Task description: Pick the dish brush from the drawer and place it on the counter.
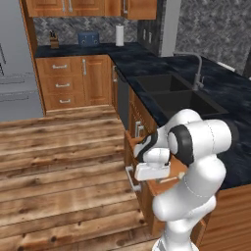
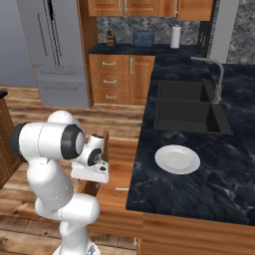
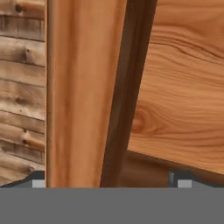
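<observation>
Here, a kitchen with a plank wood floor and reddish wood cabinets. The dark marbled table holds a sunken double sink with a curved metal tap, and a round white plate just in front of the sink. Below the table's edge, the drawer stands pulled out. The end effector hangs over it, fingers spread wide and empty. The dish brush lies inside the open drawer.
</observation>
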Controlling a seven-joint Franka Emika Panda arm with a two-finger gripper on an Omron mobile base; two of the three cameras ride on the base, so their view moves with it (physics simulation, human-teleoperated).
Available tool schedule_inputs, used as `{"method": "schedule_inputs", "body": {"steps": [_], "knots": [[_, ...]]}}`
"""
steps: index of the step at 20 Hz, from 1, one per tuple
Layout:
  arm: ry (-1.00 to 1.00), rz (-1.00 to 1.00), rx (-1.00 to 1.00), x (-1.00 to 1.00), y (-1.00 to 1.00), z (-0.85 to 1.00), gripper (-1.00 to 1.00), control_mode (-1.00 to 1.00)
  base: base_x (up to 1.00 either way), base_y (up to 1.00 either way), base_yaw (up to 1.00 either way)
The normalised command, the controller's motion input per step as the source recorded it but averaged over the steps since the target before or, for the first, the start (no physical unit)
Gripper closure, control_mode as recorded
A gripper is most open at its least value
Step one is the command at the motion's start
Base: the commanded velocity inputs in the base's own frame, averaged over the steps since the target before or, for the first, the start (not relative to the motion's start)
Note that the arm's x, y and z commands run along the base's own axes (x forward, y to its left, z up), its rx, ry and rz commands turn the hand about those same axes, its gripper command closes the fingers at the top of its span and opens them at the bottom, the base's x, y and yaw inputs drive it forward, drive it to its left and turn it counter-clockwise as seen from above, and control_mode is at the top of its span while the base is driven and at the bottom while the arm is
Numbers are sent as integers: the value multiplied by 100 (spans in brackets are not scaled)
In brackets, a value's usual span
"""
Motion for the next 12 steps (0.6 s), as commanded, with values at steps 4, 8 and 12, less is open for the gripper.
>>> {"method": "schedule_inputs", "body": {"steps": [4,8,12], "knots": [[0,1,0,-3,96,-74,-100,-100,0,0,0],[0,4,0,-28,100,-54,-100,-100,0,0,0],[-14,2,0,-48,100,-16,-100,-100,0,0,0]]}}
